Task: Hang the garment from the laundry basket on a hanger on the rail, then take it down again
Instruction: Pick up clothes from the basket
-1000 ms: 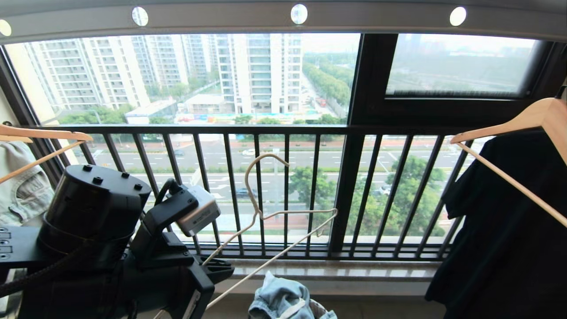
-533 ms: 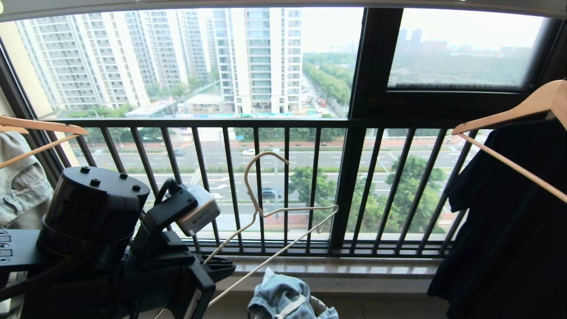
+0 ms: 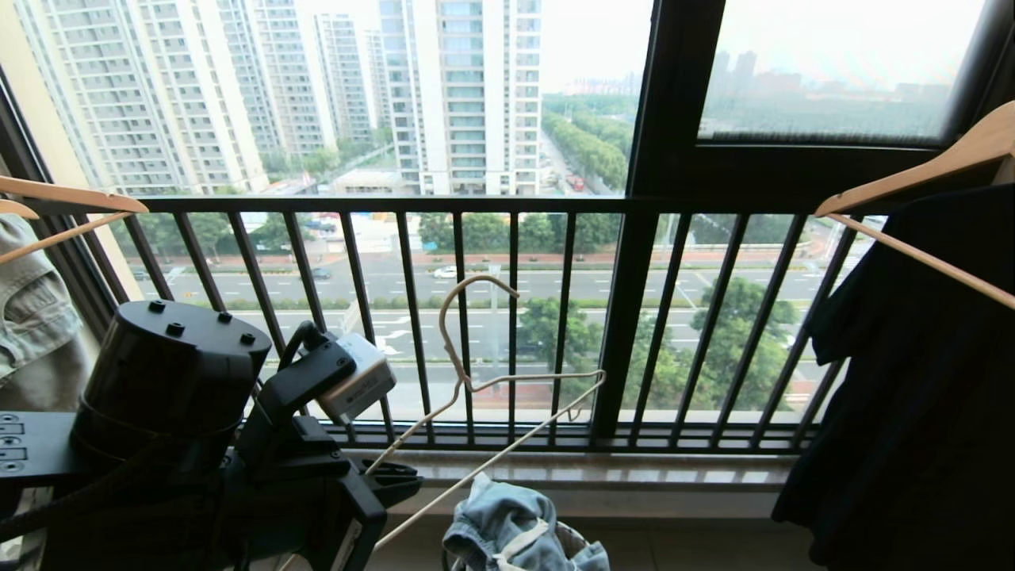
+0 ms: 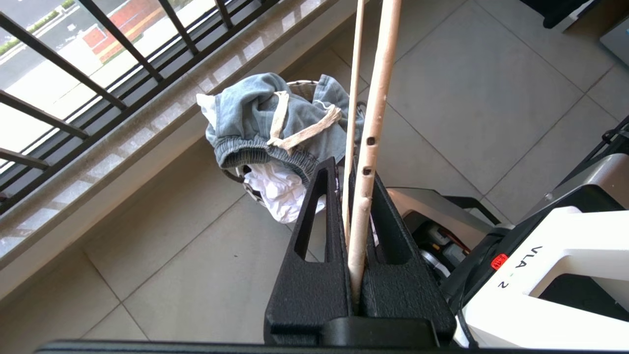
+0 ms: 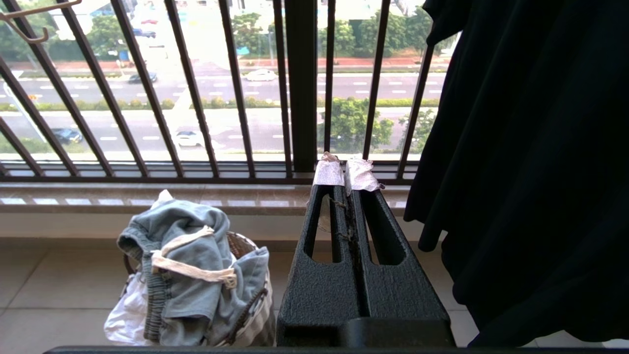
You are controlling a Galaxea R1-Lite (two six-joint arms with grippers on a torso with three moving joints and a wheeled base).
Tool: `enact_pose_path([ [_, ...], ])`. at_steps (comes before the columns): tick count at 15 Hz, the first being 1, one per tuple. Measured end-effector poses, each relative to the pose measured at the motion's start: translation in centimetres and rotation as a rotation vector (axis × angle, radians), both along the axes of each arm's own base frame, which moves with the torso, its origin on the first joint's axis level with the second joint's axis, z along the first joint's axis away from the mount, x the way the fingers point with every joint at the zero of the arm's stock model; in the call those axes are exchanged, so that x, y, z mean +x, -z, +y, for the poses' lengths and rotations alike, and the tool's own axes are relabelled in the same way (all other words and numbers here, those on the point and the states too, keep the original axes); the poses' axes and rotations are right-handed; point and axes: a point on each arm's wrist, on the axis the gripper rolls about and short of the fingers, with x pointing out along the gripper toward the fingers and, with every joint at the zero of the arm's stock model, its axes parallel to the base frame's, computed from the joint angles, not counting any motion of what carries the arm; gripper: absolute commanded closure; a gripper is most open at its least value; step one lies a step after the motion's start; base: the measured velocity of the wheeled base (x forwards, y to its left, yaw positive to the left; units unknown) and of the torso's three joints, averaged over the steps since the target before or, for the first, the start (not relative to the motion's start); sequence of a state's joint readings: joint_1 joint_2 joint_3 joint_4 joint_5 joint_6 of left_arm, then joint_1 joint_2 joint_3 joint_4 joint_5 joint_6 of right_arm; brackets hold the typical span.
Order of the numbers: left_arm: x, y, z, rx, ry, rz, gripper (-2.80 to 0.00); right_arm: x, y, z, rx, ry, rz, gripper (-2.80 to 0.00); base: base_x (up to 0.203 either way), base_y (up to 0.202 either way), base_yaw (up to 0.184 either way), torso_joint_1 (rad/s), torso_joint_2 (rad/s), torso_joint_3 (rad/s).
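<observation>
Balcony floor by the black barred railing point(image 3: 507, 317): our left hand point(image 4: 350, 206) clamps the thin cream wire hanger point(image 3: 476, 381), our right hand point(image 5: 348, 177) pressed together, empty, nearer the blue-grey denim shorts point(image 5: 191, 265) heaped on the small round basket point(image 5: 245, 295) below both.

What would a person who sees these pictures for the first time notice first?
Probably the thin cream-white wire hanger, shut in the left gripper and rising before the black barred window railing. Below it, washed blue-grey denim shorts are heaped on the small round laundry basket on the tiled floor. A black shirt on a light wooden hanger fills the right side.
</observation>
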State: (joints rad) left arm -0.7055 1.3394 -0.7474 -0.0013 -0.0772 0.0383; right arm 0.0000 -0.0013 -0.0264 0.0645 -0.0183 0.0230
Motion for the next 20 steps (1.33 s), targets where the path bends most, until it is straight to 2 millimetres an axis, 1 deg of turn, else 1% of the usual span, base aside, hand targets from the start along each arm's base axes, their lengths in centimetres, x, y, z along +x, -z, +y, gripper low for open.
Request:
enact_pose_path([
  [7,-0.01,0.02,-0.03,-0.004,0.010,0.005,0.00,0.00,0.00,0.00,0.000,0.000,0.000,0.00,0.000,0.000,0.000,-0.170,0.38,0.206],
  [20,0.01,0.06,-0.05,-0.003,0.010,0.006,0.00,0.00,0.00,0.00,0.000,0.000,0.000,0.00,0.000,0.000,0.000,-0.219,0.53,0.307],
])
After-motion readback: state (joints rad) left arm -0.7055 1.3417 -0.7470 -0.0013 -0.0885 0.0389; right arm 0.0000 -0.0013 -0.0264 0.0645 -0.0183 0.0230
